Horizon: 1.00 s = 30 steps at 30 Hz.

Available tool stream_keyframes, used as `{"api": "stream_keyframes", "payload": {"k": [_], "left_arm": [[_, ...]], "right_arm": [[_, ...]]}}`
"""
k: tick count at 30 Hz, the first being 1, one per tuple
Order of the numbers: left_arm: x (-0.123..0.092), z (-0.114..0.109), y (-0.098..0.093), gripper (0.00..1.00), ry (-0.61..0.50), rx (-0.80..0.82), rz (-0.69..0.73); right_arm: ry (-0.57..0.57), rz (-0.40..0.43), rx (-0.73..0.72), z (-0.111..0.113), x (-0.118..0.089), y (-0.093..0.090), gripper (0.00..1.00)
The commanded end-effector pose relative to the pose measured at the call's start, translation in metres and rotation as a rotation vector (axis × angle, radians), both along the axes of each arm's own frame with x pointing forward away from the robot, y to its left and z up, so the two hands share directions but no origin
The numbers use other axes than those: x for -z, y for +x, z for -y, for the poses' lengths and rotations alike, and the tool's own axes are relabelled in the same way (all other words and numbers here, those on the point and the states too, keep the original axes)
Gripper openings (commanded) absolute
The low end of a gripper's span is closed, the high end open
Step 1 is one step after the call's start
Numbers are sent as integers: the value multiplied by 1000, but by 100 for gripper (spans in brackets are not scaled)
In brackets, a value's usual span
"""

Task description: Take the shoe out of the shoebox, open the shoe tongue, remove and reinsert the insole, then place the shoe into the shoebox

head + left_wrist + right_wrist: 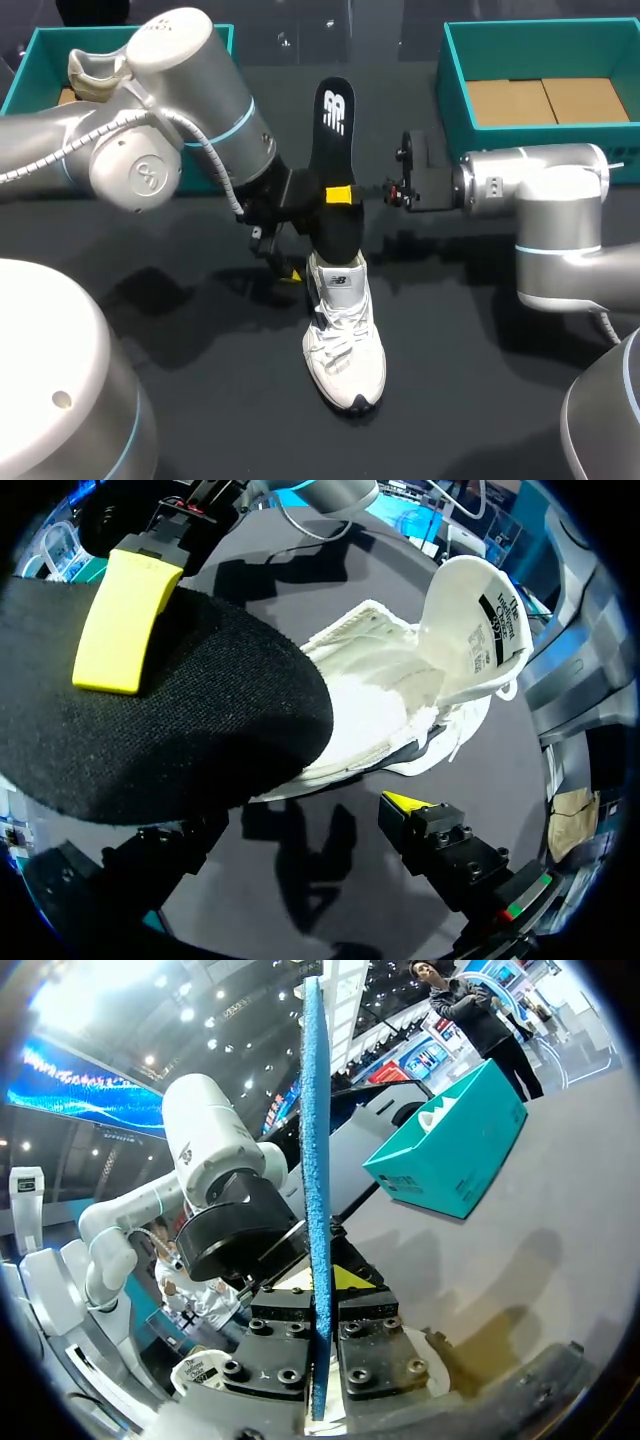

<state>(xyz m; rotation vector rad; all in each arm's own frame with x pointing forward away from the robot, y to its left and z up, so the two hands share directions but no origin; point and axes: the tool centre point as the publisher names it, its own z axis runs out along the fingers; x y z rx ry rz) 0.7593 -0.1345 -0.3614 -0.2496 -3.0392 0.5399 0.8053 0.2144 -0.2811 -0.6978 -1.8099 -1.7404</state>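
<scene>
Head view: insole (334, 140) upright in the right gripper (340, 195)

The right gripper is closed on the black insole, and the right wrist view shows the insole edge-on between its two fingers. The insole stands upright, with its lower end at the opening of the white shoe (345, 340). The shoe lies on the dark table (480, 400). The left gripper (300, 825) has its fingers wide apart and holds nothing, just beside the heel of the shoe.

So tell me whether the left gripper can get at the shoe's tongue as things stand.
Probably yes: the left gripper hangs open beside the shoe, its tongue upright and exposed; the insole in the right gripper crowds the way.
</scene>
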Motion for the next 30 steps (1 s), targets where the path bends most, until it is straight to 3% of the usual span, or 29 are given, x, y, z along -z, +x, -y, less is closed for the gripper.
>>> {"api": "stream_keyframes", "payload": {"k": [1, 30], "left_arm": [[1, 1, 0, 100, 2, 0, 0], [1, 1, 0, 100, 2, 0, 0]], "right_arm": [[-4, -1, -9, -3, 2, 0, 0], [-14, -24, 20, -7, 17, -16, 0]]}}
